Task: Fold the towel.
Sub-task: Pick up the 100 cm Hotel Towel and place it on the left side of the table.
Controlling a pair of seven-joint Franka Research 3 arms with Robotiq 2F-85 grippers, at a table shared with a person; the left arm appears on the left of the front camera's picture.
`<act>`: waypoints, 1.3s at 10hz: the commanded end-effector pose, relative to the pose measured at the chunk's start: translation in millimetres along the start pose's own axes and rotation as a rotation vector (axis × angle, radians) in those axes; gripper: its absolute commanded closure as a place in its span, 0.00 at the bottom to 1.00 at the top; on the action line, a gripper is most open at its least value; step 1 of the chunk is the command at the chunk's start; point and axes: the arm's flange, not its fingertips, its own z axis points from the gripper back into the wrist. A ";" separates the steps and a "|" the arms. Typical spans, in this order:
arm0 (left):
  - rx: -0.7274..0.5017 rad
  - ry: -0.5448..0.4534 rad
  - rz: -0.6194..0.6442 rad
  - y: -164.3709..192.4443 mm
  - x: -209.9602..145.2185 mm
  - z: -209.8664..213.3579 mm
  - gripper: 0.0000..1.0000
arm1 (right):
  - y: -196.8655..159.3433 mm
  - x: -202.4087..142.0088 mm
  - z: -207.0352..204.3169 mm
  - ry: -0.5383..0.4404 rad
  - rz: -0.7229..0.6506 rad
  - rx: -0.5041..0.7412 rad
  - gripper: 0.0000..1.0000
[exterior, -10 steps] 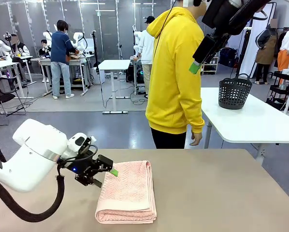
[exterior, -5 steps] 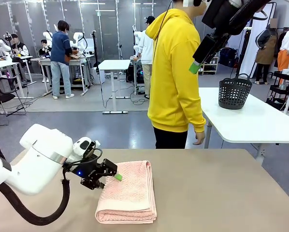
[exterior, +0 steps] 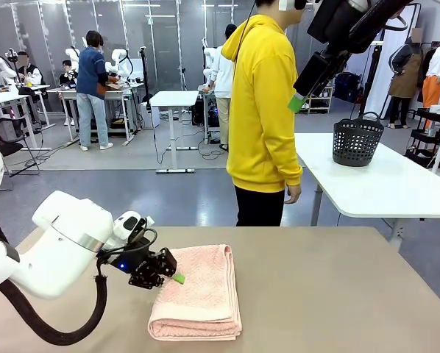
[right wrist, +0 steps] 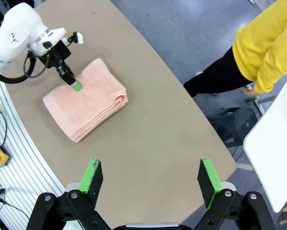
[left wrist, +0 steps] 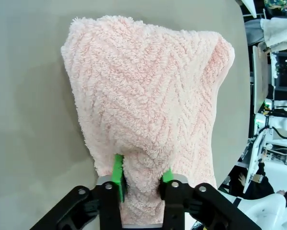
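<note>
Your left gripper [left wrist: 141, 184] pinches a raised ridge of the towel [exterior: 196, 293] between its green pads [left wrist: 117, 176], at the left edge of a folded pink stack lying on the tan table [exterior: 338, 294], toward its left half and close to the robot's side. In the left wrist view the terry bunches up between the fingers and the herringbone pile spreads away from them, so judge it soft, light and limp: it should drape rather than hold a shape, and the layers may slide over one another if you lift by the top one alone. The rounded folds show at the near end in the front view, so an edge or corner where all layers meet looks the safer hold; how many layers the pads now trap is hard to tell from these angles. The left arm reaches in low from the left, wrist angled down and fingers pointing across the towel's side. Your right gripper [right wrist: 149, 178] hangs high above the table, its fingers spread wide with nothing between them, looking down on the towel and on the person in a yellow hoodie [exterior: 264, 110] standing at the far side.
</note>
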 end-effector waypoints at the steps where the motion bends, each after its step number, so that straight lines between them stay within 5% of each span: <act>1: -0.011 -0.045 -0.031 -1.9 -3.2 -7.0 1.00 | -0.7 0.5 1.2 0.008 -0.004 -0.003 0.00; 7: -0.021 -0.107 -0.093 -0.8 11.2 79.4 1.00 | -0.7 0.5 1.2 0.008 -0.004 -0.003 0.00; 13: 0.024 -0.017 -0.099 98.0 -0.2 189.1 1.00 | -0.7 0.5 1.2 0.008 -0.004 -0.003 0.00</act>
